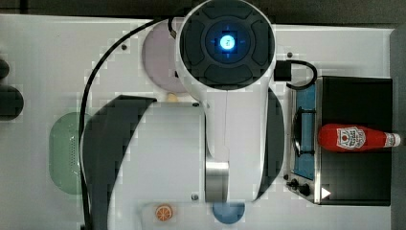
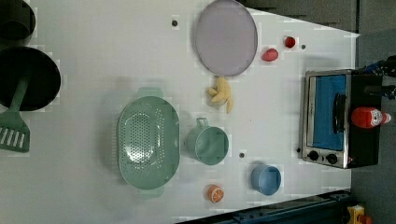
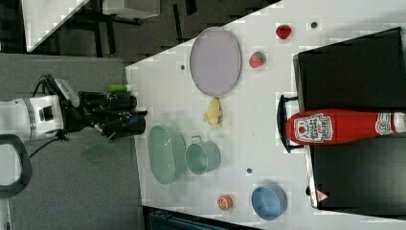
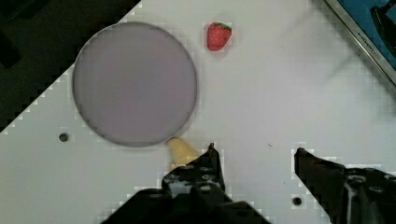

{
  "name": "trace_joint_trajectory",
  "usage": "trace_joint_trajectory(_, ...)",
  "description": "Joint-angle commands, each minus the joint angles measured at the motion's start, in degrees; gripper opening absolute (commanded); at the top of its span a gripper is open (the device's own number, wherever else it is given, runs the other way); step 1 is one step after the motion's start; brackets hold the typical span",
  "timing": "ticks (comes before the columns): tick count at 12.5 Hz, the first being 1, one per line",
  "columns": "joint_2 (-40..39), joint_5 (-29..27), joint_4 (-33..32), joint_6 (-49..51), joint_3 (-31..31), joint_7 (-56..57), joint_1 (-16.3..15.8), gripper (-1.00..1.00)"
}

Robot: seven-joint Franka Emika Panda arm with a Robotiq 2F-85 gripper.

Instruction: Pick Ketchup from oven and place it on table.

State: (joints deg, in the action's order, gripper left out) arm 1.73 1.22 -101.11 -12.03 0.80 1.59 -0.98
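On top of the oven [image 3: 354,158], the ketchup [image 3: 335,127] is lying on its side across the black roof, its base end reaching just past the front edge above the dark handle and its white cap pointing toward the back. Below it the oven is sitting on the white bench [image 2: 93,186] with its blue glass door shut. Well apart from the oven, the gripper [image 4: 254,156] is hanging above the bench with its jaws spread and nothing between them; the wrist view is showing bare bench in the gap, with one fingertip [image 4: 210,154] passing in front of the banana [image 2: 222,93]. Just beside the banana, a lilac plate [image 4: 134,84] is resting flat, and a strawberry [image 4: 218,36] is lying near its rim. Nearer the bench's middle, a green colander [image 2: 148,142] and a green mug [image 2: 208,143] are standing just beside each other. Close to the bench's edge, a blue bowl [image 2: 266,179] and an orange slice [image 2: 215,193] are sitting apart.
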Motion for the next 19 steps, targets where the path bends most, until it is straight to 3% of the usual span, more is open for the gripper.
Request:
trace_joint_trajectory(1, 19.3, -1.4, -12.7, 8.1, 3.6, -1.4, 2.0, 0.59)
trace_joint_trajectory(3, 19.2, -1.4, -12.7, 7.6, 3.9, -1.4, 2.3, 1.0)
trace_joint_trajectory(11, 14.5, -1.4, -12.6, -1.8, 16.1, -1.3, 5.8, 1.0)
trace_joint_trajectory(19, 2.0, -1.4, -12.3, -15.6, 28.6, -1.3, 6.3, 1.0)
